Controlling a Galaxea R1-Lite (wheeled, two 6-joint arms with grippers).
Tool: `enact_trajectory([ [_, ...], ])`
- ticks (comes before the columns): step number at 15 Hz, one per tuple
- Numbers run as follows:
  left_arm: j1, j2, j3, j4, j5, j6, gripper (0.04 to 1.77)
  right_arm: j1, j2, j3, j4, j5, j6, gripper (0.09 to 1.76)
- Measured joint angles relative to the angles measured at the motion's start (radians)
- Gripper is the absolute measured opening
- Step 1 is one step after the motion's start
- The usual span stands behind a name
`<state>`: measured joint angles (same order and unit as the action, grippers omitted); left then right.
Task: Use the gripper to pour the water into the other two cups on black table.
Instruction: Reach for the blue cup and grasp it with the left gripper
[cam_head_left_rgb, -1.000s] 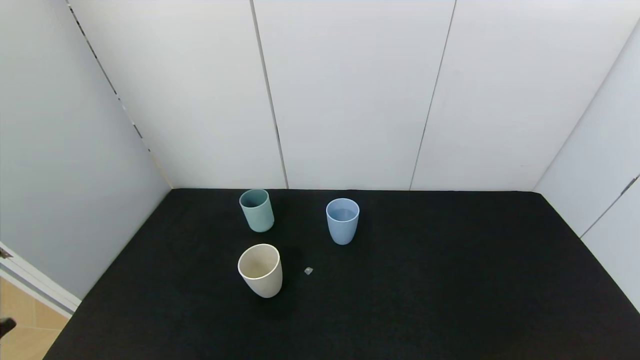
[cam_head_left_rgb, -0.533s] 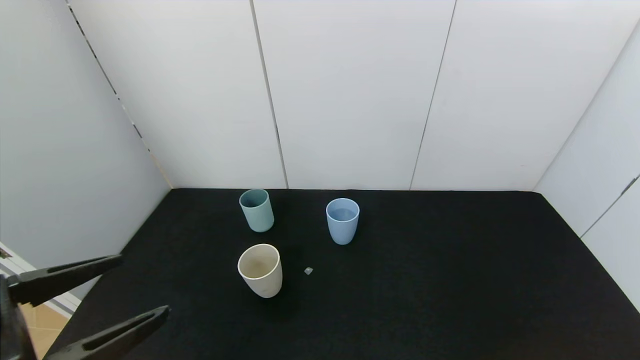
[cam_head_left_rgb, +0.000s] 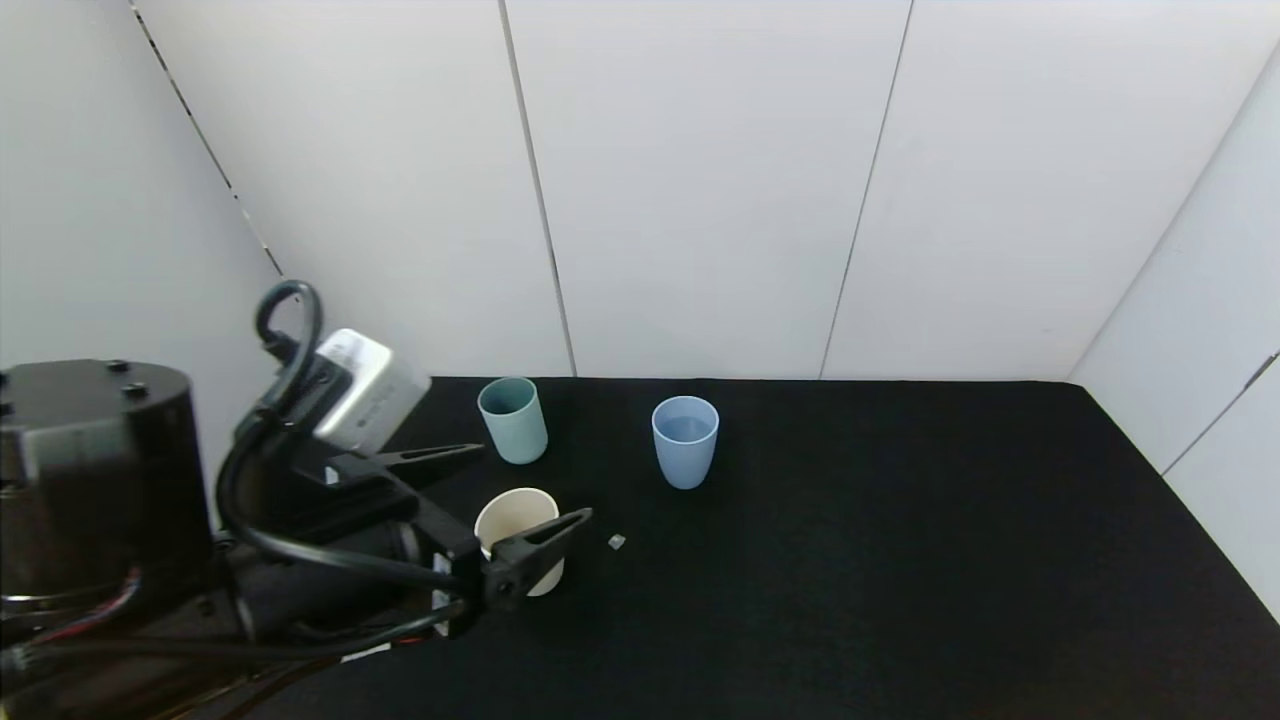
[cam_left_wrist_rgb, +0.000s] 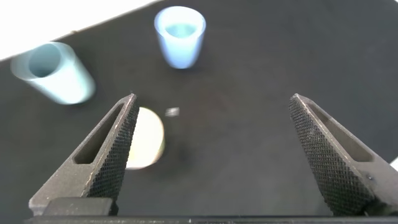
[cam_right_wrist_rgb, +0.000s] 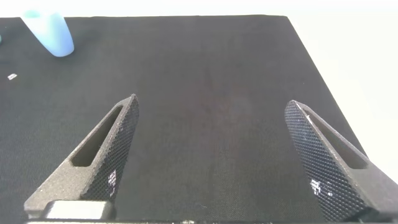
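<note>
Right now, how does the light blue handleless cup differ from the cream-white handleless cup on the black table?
The light blue handleless cup holds clear water; the cream-white handleless cup looks empty. The blue cup stands farther back and to the right, clear of the arm; the cream cup sits nearer, partly hidden behind the open left gripper. The cream cup looks slightly wider. Both are smooth, upright tumblers on the black table.

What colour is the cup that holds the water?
Light blue; clearest in the head view, standing upright on the black table.
</note>
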<state>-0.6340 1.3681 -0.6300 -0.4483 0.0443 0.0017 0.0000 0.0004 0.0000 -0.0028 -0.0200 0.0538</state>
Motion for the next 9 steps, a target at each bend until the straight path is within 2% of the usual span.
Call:
enact_trajectory([
  [2, -0.05, 0.088, -0.049, -0.007, 0.055, -0.036, 1.72, 0.0, 0.0, 0.0, 0.0, 0.0, 0.0, 1.71],
  [5, -0.111, 0.21, -0.116, -0.034, 0.179, -0.062, 1.72, 0.0, 0.0, 0.0, 0.0, 0.0, 0.0, 1.71],
  [9, -0.164, 0.373, -0.187, -0.113, 0.332, -0.103, 1.72, 0.0, 0.0, 0.0, 0.0, 0.0, 0.0, 1.71],
])
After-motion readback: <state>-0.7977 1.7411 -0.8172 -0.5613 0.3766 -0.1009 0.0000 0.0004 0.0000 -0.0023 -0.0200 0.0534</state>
